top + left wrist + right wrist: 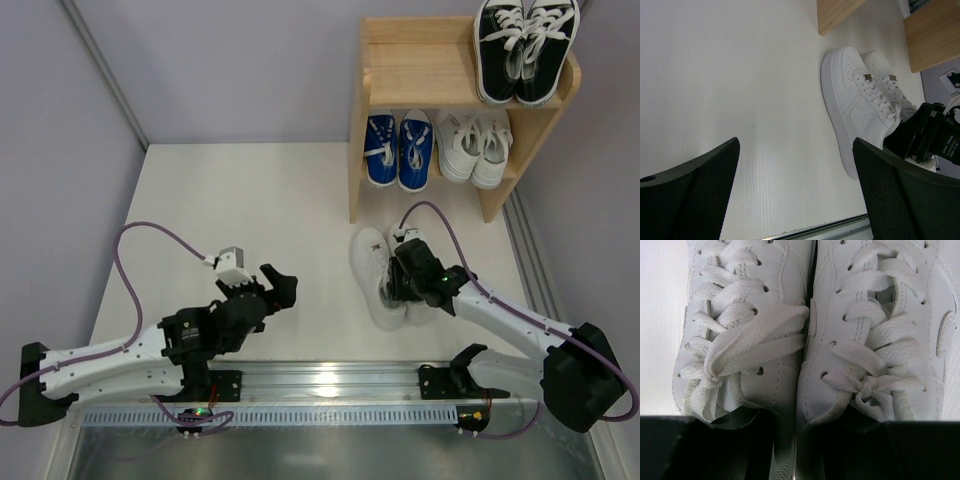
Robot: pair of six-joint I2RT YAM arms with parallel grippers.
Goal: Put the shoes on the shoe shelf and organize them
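Note:
The plain white leather low-tops (372, 268) lie side by side on the floor in front of the wooden shoe shelf (425, 72). My right gripper (405, 282) sits at their heels, one finger in each shoe opening, pinching the two inner walls together (807, 390). Black canvas sneakers (525, 45) stand on the top tier at the right. Blue sneakers (398, 148) and smaller white lace-ups (474, 145) stand on the lower tier. My left gripper (280, 285) is open and empty above the floor, left of the white pair (860, 105).
The shelf's left half of the top tier is bare wood. Grey walls close the floor at left and back. A metal rail (330, 385) runs along the near edge by the arm bases. The shelf's legs (837, 12) show in the left wrist view.

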